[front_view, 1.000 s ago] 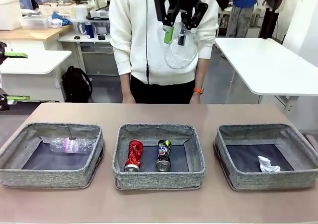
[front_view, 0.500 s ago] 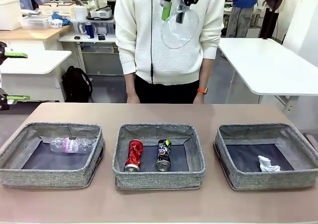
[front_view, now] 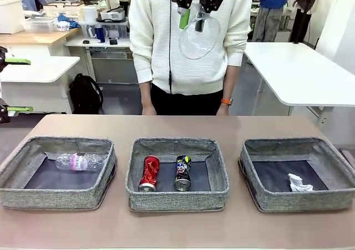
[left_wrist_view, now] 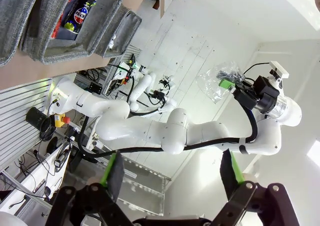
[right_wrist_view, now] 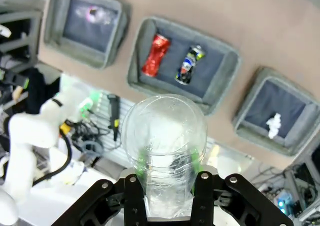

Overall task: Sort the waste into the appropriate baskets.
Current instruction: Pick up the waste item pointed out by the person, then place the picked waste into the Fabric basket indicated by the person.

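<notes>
Tabletop baskets (front_view: 177,197) hold sorted waste; right fingers (front_view: 191,18) clamp the clear cup (front_view: 197,39), left fingers (left_wrist_view: 170,173) wide.

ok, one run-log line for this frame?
right hand: shut on clear plastic cup, held high | left hand: open, empty | left basket: bottle | middle basket: two cans | right basket: paper wad

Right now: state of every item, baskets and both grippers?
Cup: held in air, squeezed.
Right gripper: shut on cup.
Left gripper: open, empty.
Bottle: lying in left basket.
Red can: dented, lying in middle basket.
Dark can: lying beside it.
Paper wad: in right basket.
</notes>
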Robot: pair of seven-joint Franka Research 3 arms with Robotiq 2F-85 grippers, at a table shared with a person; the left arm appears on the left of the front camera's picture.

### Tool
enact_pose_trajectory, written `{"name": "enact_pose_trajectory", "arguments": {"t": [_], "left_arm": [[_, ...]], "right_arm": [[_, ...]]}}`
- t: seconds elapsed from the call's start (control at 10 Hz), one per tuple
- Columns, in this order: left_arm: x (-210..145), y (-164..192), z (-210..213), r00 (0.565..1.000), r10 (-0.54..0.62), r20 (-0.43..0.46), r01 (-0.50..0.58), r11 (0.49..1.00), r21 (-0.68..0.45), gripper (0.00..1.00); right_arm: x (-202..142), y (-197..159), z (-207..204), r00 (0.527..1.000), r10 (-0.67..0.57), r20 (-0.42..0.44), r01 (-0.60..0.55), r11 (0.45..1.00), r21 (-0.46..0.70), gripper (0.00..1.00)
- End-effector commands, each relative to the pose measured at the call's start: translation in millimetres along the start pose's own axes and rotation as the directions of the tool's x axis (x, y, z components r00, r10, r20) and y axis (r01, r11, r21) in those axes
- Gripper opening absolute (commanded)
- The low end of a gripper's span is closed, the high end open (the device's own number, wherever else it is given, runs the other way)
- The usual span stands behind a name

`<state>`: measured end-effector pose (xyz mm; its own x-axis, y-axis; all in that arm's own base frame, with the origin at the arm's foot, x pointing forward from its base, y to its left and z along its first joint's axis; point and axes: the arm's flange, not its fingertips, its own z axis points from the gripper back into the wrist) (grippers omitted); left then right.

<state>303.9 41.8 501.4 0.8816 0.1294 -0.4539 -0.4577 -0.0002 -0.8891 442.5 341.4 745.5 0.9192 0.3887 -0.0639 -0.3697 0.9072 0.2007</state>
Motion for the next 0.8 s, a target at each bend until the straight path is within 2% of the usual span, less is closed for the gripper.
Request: {"name": "enact_pose_trajectory", "arguments": {"t": [0.0, 0.7], "left_arm": [[-1.9, -0.3, -0.2, 1.000, -0.017, -0.011, 0.017, 1.000, -0.017, 1.00], [-1.9, -0.3, -0.2, 1.000, -0.017, -0.011, 0.017, 1.000, -0.017, 1.00]], "right_arm": [[-4.3, 1.4, 0.0, 1.000, 0.012, 0.002, -0.012, 1.000, 0.004, 0.37], [-4.3, 1.4, 0.0, 1.000, 0.012, 0.002, -0.012, 1.000, 0.004, 0.37]]}}
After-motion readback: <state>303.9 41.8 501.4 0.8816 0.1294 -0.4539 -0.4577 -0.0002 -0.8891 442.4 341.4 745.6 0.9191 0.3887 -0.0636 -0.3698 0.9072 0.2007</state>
